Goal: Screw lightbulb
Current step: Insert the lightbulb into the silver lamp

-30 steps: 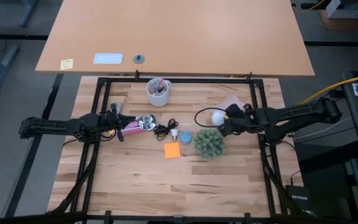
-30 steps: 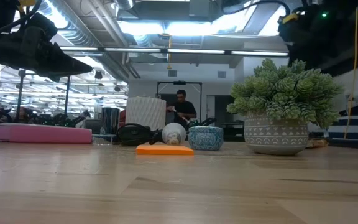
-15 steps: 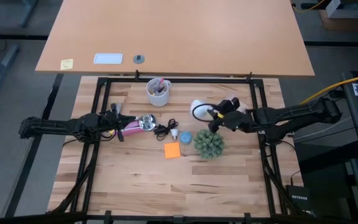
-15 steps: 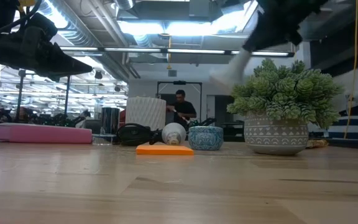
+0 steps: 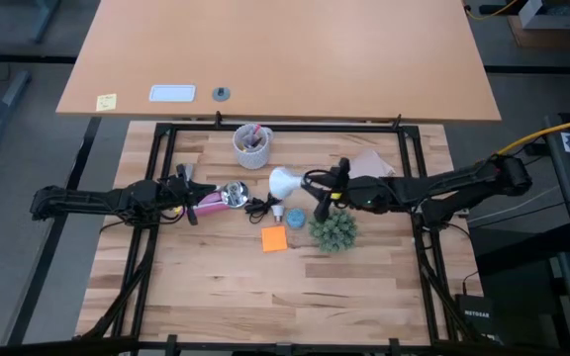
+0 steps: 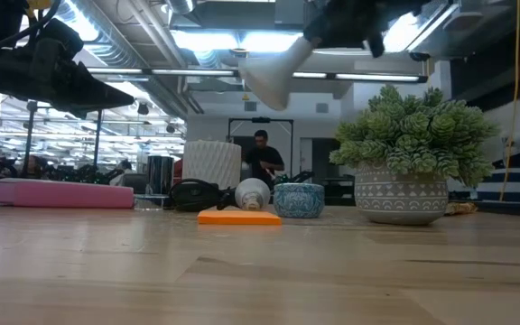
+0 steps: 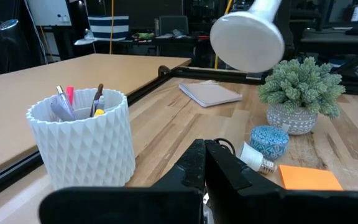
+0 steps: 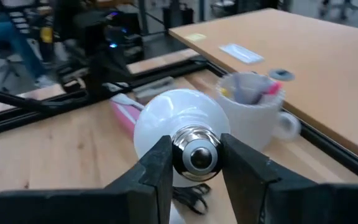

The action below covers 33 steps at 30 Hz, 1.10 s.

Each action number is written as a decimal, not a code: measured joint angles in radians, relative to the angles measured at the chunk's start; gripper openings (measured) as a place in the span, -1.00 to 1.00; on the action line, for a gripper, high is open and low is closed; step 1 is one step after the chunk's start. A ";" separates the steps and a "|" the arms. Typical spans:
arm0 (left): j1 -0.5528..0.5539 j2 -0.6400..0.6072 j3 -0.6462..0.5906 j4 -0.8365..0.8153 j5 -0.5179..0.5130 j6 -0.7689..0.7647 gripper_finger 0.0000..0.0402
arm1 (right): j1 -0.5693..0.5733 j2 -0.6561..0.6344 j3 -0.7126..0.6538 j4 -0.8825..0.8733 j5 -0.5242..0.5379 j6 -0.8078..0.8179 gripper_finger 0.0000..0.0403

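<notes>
1. Above the desk (image 5: 216,287), the right gripper (image 5: 317,190) clamped the lightbulb (image 5: 283,182) by its base, dome pointing toward the left arm.
2. The left gripper (image 5: 188,188), shut, waited beside the silver socket (image 5: 234,194), the bulb's target.

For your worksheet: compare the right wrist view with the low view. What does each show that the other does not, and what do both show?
Only the right wrist view shows the right gripper closed on the metal base of the lightbulb, and the left arm beyond it.

Only the low view shows the potted plant, the small blue bowl, the orange sticky note and a person in the room behind.

Both show the lightbulb held up off the table, the white cup of pens and the pink object.
</notes>
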 joint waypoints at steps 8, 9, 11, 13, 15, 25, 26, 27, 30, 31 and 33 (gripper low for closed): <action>0.000 0.000 0.000 0.000 0.000 0.000 -1.00 | 0.000 0.092 0.000 0.189 -0.081 -0.081 -0.42; 0.000 0.000 0.000 0.000 0.000 0.000 -1.00 | 0.000 0.100 0.000 0.203 -0.092 -0.088 -0.42; 0.000 0.000 0.000 0.000 0.000 0.000 -1.00 | 0.000 0.112 0.000 0.234 -0.115 -0.090 -0.42; 0.000 0.000 0.000 0.000 0.000 0.000 -1.00 | 0.000 0.119 0.000 0.254 -0.140 -0.090 -0.42; 0.000 0.000 0.000 0.002 0.000 0.000 -1.00 | 0.000 0.126 0.000 0.274 -0.159 -0.091 -0.42; 0.000 0.000 0.000 0.032 0.000 -0.090 -1.00 | 0.000 0.165 0.000 0.372 -0.182 -0.139 -0.42; 0.000 0.000 0.000 0.041 0.005 -0.108 -1.00 | 0.000 0.166 0.000 0.382 -0.182 -0.149 -0.42; 0.000 0.000 0.000 0.043 0.015 -0.134 -1.00 | 0.000 0.166 0.000 0.393 -0.182 -0.165 -0.42; 0.000 0.000 0.000 0.061 0.106 -0.264 -1.00 | 0.000 0.166 0.000 0.434 -0.182 -0.221 -0.42; 0.000 0.000 0.000 0.065 0.157 -0.316 -1.00 | 0.000 0.166 0.000 0.449 -0.183 -0.241 -0.42; 0.000 0.000 0.000 0.069 0.272 -0.409 -1.00 | 0.000 0.166 0.000 0.482 -0.195 -0.279 -0.42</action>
